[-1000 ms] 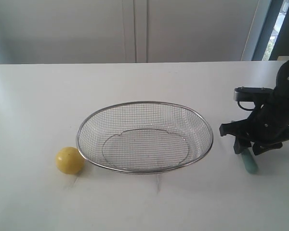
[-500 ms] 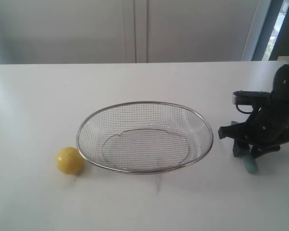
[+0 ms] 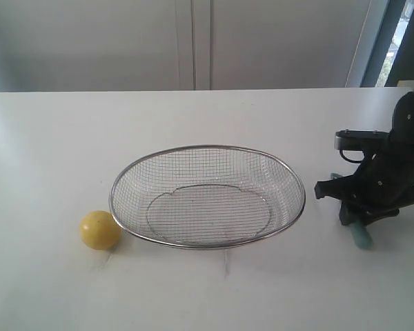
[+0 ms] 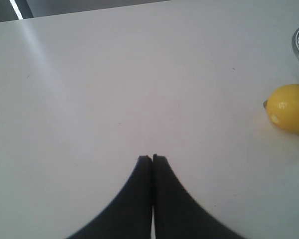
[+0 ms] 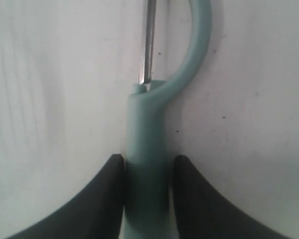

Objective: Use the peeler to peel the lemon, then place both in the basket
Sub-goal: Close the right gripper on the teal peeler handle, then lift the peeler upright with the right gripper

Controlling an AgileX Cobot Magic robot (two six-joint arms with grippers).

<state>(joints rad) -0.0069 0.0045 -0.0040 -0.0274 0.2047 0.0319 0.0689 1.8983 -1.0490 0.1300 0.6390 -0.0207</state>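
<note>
- On the counter, the peeler is straddled by the right pincer.
- The lemon is left unpeeled, outside the basket.
- The left pincer is clenched, empty.

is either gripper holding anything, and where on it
The right gripper straddles the peeler at its handle; whether it clamps yet cannot be told. The left gripper is shut, holding nothing.
</note>
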